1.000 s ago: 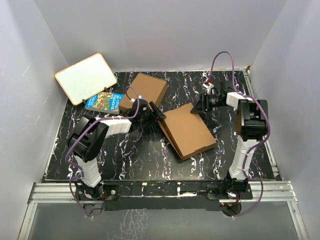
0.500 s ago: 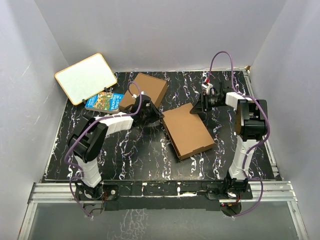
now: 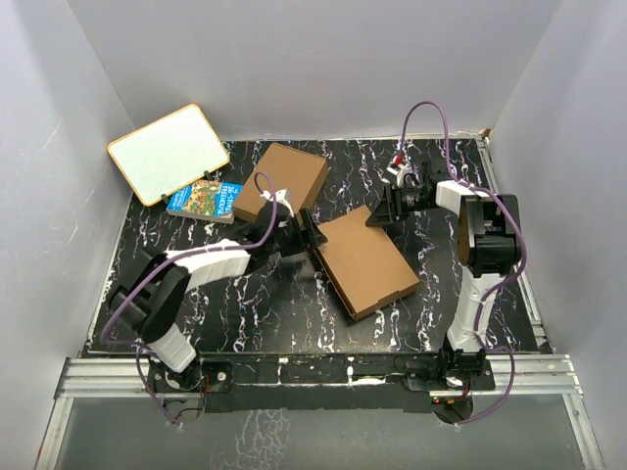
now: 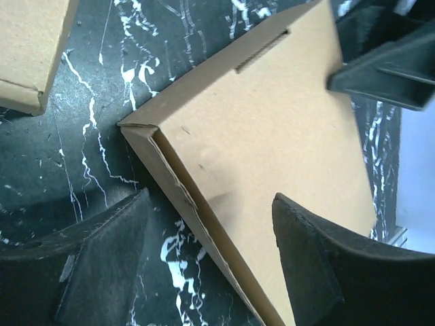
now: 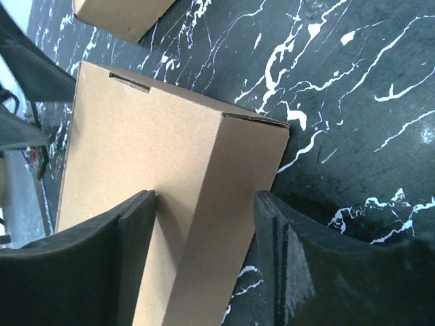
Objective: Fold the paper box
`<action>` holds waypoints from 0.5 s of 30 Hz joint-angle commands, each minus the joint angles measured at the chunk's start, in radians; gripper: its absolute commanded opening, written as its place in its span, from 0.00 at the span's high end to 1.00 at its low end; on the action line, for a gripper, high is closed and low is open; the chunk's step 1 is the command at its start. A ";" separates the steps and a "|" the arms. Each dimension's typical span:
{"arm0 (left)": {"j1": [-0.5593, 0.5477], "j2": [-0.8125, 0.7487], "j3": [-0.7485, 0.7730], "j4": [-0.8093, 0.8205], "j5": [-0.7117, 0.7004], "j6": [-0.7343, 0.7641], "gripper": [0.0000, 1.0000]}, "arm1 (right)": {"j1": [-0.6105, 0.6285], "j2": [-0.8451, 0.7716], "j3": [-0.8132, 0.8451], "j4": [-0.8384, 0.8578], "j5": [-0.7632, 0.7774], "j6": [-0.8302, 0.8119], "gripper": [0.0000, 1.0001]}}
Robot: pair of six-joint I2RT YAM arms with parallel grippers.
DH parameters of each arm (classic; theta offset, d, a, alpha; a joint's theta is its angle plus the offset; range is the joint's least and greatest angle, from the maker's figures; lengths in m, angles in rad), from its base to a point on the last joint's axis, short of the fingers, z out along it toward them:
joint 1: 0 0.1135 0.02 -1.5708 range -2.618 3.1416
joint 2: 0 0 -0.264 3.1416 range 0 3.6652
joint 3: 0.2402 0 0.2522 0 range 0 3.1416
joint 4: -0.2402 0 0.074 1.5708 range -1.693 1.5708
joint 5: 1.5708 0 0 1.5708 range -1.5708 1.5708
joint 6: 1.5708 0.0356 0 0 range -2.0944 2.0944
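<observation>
Paper box (image 3: 367,259) seen flat, lid down, mid-counter (image 3: 265,313). Left jaws spread, set astride its left corner. Right jaws spread, set astride its far corner wall. Nothing is pinched. Judged a closing step: corners should be pressed evenly from both sides, so the box is not skidded.

Your left arm (image 3: 211,257) and right arm (image 3: 468,305) share one build: white link shells between bulky black joint housings, with black bases at 7 and 5 o'clock in the top view. A thin purple cable (image 3: 423,105) loops along each arm. Your left fingers (image 4: 102,272) and right fingers (image 5: 81,272) are matte black, wedge-shaped and scuffed.
</observation>
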 commanded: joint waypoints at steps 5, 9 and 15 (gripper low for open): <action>0.002 -0.324 -0.184 0.153 0.096 0.211 0.29 | -0.062 -0.213 -0.045 -0.047 -0.011 -0.148 0.28; -0.003 -0.475 -0.348 0.296 0.222 0.335 0.34 | -0.077 -0.360 -0.120 -0.131 -0.029 -0.356 0.27; -0.158 -0.617 -0.538 0.405 0.351 0.685 0.50 | -0.078 -0.630 -0.401 -0.208 0.030 -0.817 0.28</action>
